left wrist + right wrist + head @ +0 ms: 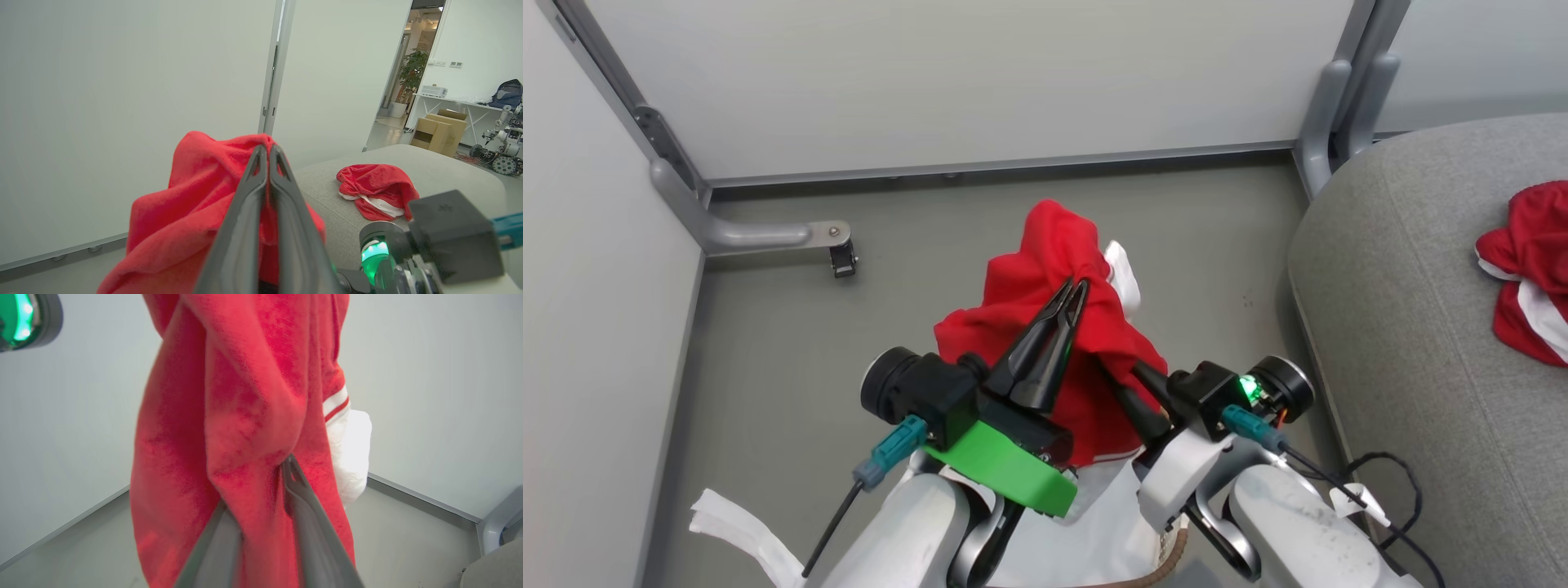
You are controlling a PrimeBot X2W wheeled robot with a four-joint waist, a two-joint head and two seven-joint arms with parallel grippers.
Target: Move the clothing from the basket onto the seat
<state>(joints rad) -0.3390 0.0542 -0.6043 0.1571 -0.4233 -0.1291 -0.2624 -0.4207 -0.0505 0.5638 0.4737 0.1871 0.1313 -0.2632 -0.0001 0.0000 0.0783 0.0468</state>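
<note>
Pinching red garment (1029, 282): left claw (1072, 287) high, right claw (265, 486) lower.

You get bright, even, soft indoor light in all three views. In the head view, shadow is limited to a thin dark band under the white wall panel (972, 82) beyond the left gripper (1073, 287); a small green lamp (1248, 389) glares to its right. From the left wrist, the long dark fingers (241, 228) blur and stretch toward the lens, while the bright open doorway (414, 53) far right of the tips stays sharp. Around the right gripper (261, 486), the bright red soft fabric garment (245, 396) looks grainy and slightly smeared, and its white cuff (349, 449) is nearly washed out.
</note>
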